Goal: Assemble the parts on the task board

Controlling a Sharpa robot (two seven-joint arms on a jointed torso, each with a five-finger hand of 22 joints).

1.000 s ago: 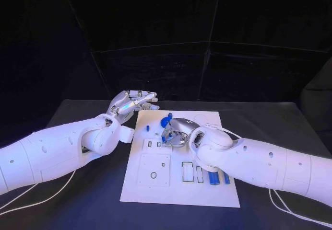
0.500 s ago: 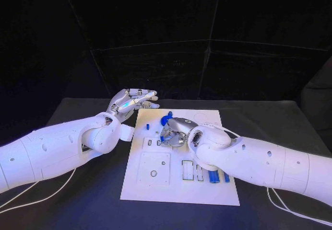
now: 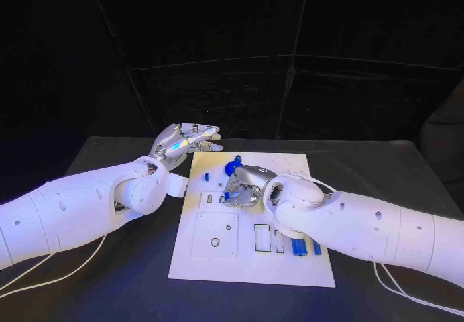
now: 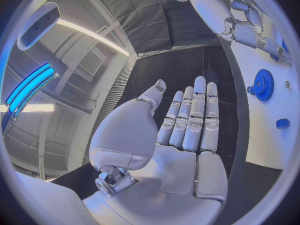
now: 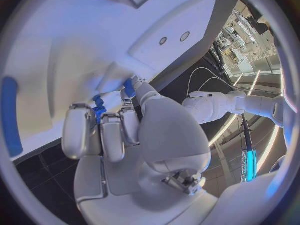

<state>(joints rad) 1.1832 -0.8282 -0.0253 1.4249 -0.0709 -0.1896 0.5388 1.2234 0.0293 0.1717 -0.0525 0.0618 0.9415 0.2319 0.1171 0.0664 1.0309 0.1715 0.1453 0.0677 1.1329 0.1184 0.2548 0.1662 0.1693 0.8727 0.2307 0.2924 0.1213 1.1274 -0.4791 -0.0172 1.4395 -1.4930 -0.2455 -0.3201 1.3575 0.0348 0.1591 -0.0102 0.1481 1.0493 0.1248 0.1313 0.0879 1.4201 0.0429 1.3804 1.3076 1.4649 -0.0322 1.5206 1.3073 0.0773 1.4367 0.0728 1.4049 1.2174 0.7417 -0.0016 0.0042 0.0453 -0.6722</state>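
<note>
Your right hand (image 3: 247,186) pinched a small blue part (image 5: 98,106) right over the task board (image 3: 253,268); left hand (image 3: 182,142) hovered beside the board, fingers straight, holding nothing.

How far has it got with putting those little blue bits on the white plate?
Partly there, it seems. A blue gear stands at the board's far end, and two blue parts sit near the right arm. The right robot hand pinches a small blue part above the board. The left robot hand is open beside the board. Several slots look unfilled.
</note>
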